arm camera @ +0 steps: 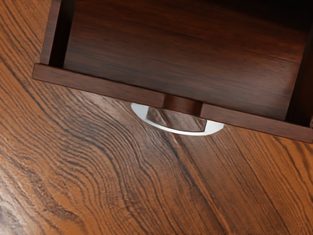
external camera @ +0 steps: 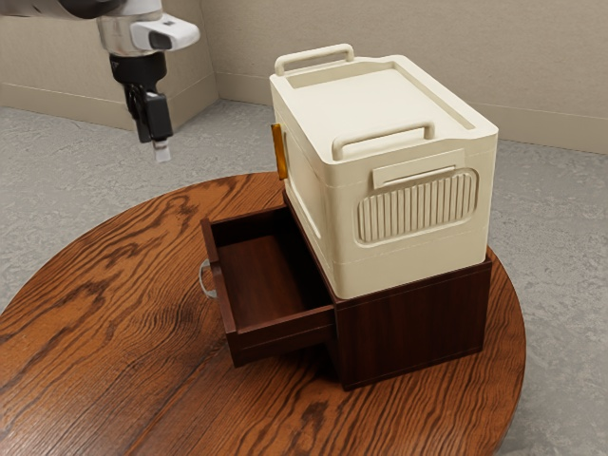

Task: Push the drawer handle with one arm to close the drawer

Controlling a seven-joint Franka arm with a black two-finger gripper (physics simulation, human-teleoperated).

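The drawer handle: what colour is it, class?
The drawer handle is silvery white, seen best in the wrist view.

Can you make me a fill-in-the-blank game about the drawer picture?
1. The drawer is not shut; it is ____.
2. The silver handle sticks out from the drawer's ____.
3. The wooden table has a ____ shape.
4. The hand hangs in the air, touching ____.

Missing words: open; front; round; nothing.
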